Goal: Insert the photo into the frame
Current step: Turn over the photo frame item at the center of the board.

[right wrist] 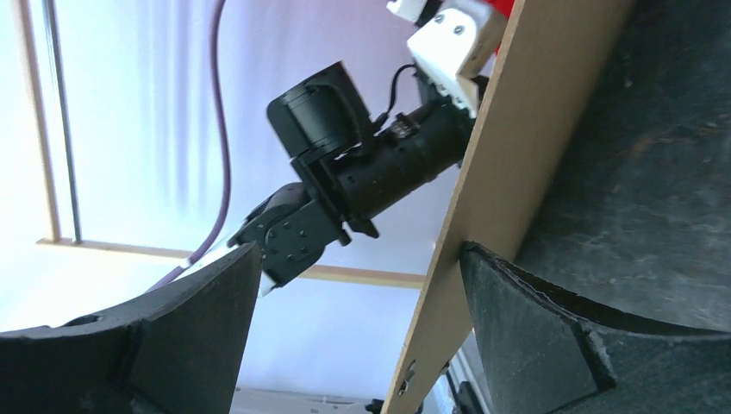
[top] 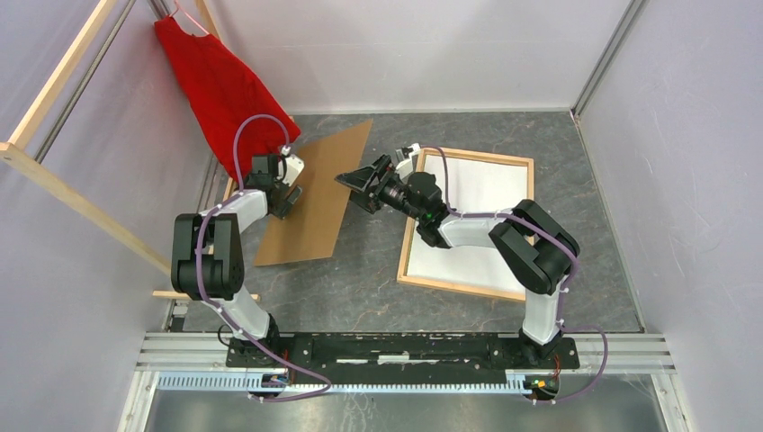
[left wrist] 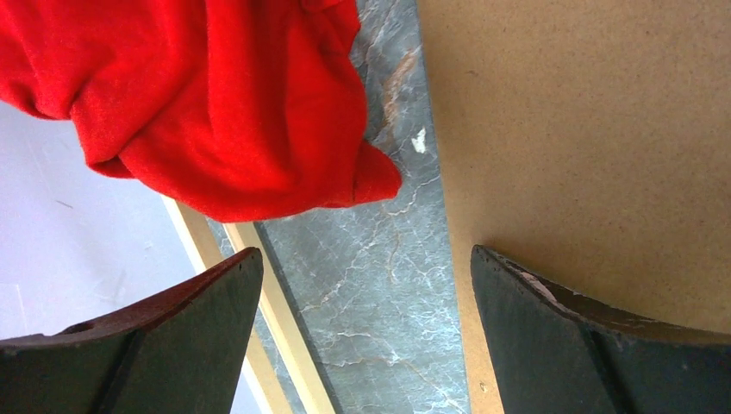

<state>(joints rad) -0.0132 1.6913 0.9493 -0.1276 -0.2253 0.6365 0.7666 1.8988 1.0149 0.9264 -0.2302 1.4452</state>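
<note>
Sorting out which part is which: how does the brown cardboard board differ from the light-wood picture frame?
The brown cardboard board is one plain solid sheet; the light-wood picture frame is a thin rim around a white sheet. The board lies left, turned diagonally; the frame lies right, nearly square to the grey table. Both are rectangular.

The grey marbled table (top: 360,279) carries a brown board (top: 319,193) and a wooden frame (top: 459,288), the photo (top: 486,180) white-side-up inside it.
</note>
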